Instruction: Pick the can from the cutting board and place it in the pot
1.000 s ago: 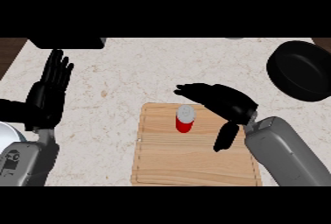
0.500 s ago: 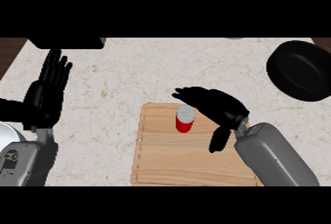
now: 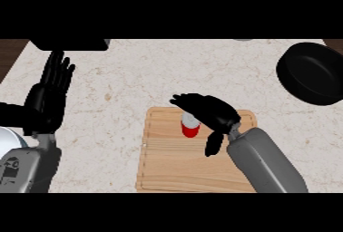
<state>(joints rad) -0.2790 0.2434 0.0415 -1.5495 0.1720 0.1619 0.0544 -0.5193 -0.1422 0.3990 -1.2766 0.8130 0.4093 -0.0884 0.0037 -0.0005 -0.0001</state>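
Head view: one wooden cutting board sits nearest, at six o'clock. One red can stands upright on its far half. The right hand arches over the can, fingers curved beside it, thumb hanging toward five o'clock; not yet closed round it. At nine o'clock the left hand rests, fingers straight and spread. One black pot waits at two o'clock, well apart.

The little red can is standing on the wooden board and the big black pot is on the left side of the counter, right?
Not quite. The head view shows the big black pot at the counter's right side, not the left. The little red can does stand on the wooden board.
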